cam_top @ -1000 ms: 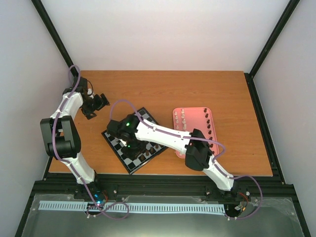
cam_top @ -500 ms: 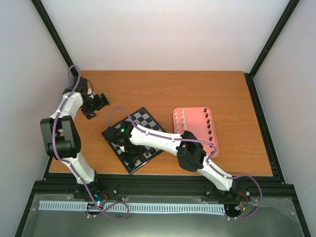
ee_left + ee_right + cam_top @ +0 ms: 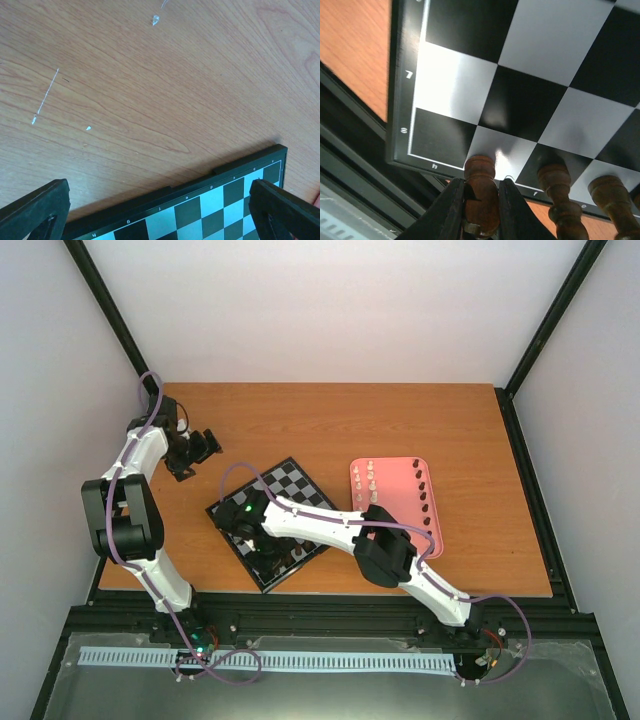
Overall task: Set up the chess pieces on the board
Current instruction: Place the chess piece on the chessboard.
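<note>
The board [image 3: 290,480] lies tilted on the wooden table, left of centre. My right gripper [image 3: 255,540] reaches over its near left part. In the right wrist view that gripper [image 3: 481,186] is shut on a dark brown chess piece [image 3: 481,170]. The piece's foot is at a pale square in the edge row, beside the corner square. I cannot tell whether it touches. At least three more dark pieces [image 3: 560,192] stand in the same row. My left gripper [image 3: 195,452] hovers open over bare table beyond the board's far left edge [image 3: 200,197], its fingers [image 3: 35,210] wide apart with nothing between them.
A pink tray [image 3: 395,502] sits right of the board, with cream pieces [image 3: 370,480] along its left side and dark pieces [image 3: 422,495] along its right. A black frame rail runs along the table's near edge [image 3: 350,165], close to the board corner.
My right arm has carried the dark piece lower over the edge row. The left arm has stayed still.
</note>
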